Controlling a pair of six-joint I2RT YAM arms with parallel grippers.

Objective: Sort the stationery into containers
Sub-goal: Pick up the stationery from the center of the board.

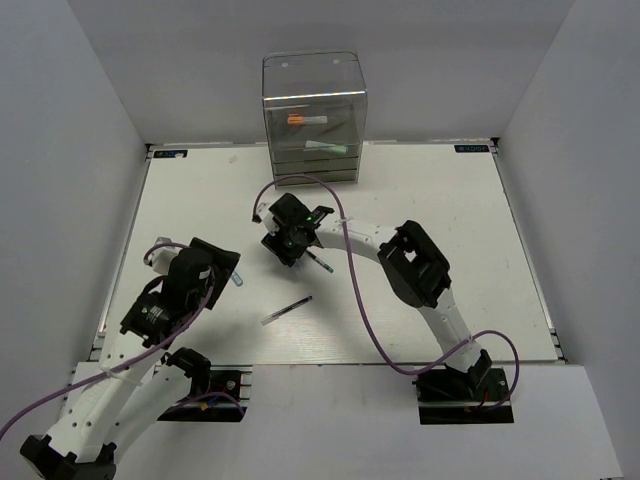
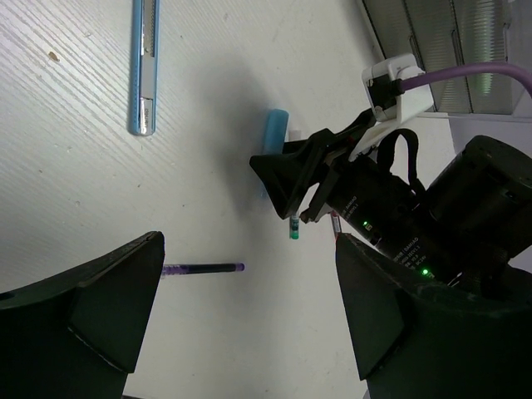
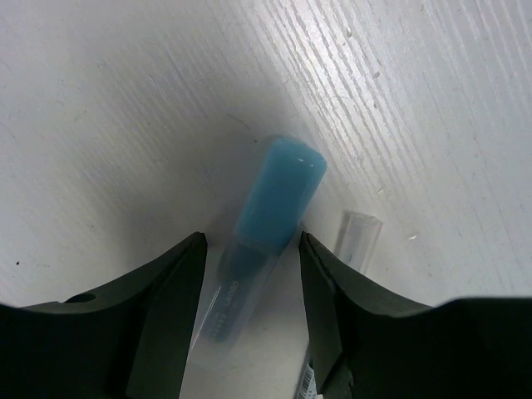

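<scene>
Drawer box (image 1: pixel 315 85): far table edge, close behind the right gripper.
Right gripper (image 3: pixel 252 249): jaws parted astride the marker, not pinching.
Left gripper (image 2: pixel 249 307): spread wide, empty.
Blue-capped marker (image 3: pixel 278 191): lying flat between the right jaws.
Risk: closing may snag the clear-ended pen (image 3: pixel 359 237) just beside it.

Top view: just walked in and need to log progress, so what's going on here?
The right gripper is down at the table, jaws open around a light-blue-capped marker lying flat. The left gripper hangs open and empty. A dark pen lies between the arms. The clear drawer box at the back holds an orange-capped marker and a green-capped marker.
</scene>
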